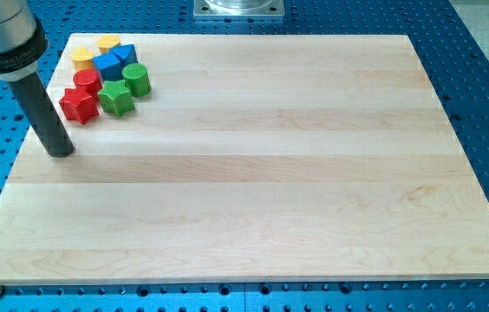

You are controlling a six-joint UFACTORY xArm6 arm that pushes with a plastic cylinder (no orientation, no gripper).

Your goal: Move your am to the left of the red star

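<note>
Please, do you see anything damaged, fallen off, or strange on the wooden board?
Nothing stands out. All the blocks sit in a tight cluster at the top-left corner of the light wooden board, none off its edge. My tip rests on the board just below-left of the red star block, apart from it.

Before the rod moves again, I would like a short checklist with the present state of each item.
1. My tip in view: ok.
2. Red star found, at the cluster's lower left: ok.
3. Tip apart from every block: ok.
4. Tip level with the star on its left: not ok; it sits lower left, toward the view's bottom.
5. Way up to that spot free of blocks: ok.
6. Neighbours touching the star, red cylinder and green star: cannot tell.
</note>
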